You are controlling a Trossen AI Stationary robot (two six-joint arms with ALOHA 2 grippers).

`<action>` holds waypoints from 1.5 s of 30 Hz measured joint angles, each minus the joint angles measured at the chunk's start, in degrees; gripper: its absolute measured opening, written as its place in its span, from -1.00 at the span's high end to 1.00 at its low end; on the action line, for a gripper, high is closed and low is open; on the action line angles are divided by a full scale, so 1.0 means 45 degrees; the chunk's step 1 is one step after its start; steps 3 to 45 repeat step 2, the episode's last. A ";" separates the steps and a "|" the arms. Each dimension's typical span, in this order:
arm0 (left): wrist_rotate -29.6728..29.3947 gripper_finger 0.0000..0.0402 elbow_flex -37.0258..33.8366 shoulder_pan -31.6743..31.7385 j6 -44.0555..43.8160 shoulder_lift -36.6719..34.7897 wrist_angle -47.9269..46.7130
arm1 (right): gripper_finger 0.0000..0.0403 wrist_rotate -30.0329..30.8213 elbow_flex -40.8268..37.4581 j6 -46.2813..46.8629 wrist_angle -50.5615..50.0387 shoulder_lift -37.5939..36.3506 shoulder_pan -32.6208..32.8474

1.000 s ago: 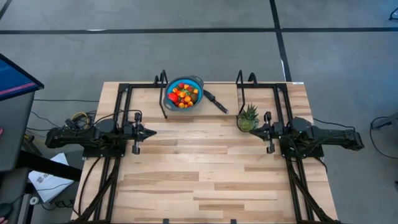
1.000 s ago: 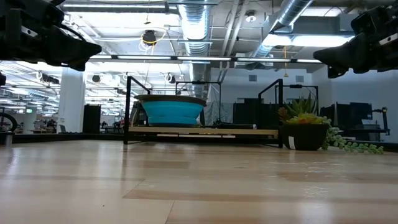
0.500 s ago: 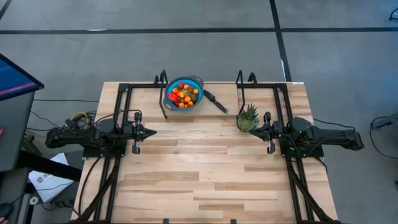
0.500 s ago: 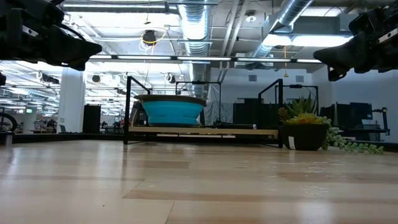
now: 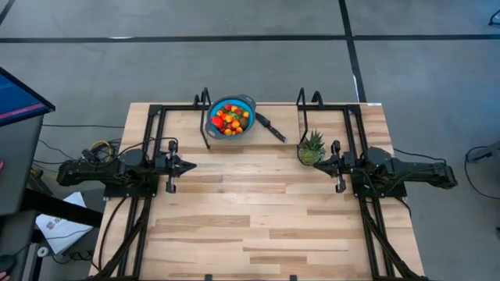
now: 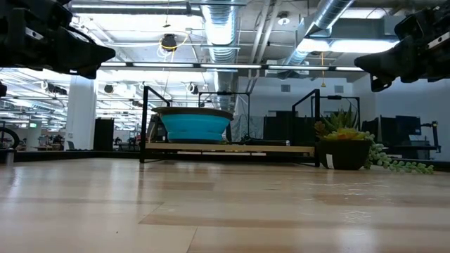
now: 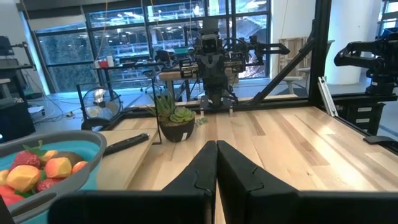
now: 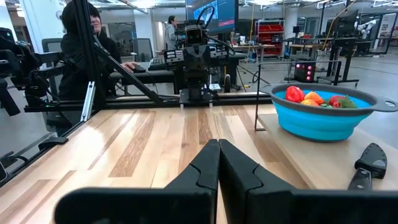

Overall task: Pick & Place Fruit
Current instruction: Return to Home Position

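While fruit (image 5: 229, 119) fills bowl (image 5: 251, 104), left pincer (image 5: 191, 165), right pincer (image 5: 318, 165) hang closed, empty; fruit likely light, slick: pinch mid-body.

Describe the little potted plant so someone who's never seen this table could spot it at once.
On the wooden table, go to the far right, by the black frame. The potted plant stands there, just off the right hand's tip. Unlike the round blue bowl of fruit to its left, it has spiky green leaves in a dark pot.
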 joint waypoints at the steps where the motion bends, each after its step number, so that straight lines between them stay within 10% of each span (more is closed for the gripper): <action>1: 0.0002 0.99 0.0000 0.0004 0.0000 0.0000 0.0000 | 1.00 0.0000 0.0000 0.0000 0.0000 0.0000 0.0000; 45: 0.0002 0.99 0.0000 0.0005 0.0000 0.0000 0.0002 | 1.00 0.0000 0.0000 0.0000 -0.0004 0.0000 0.0000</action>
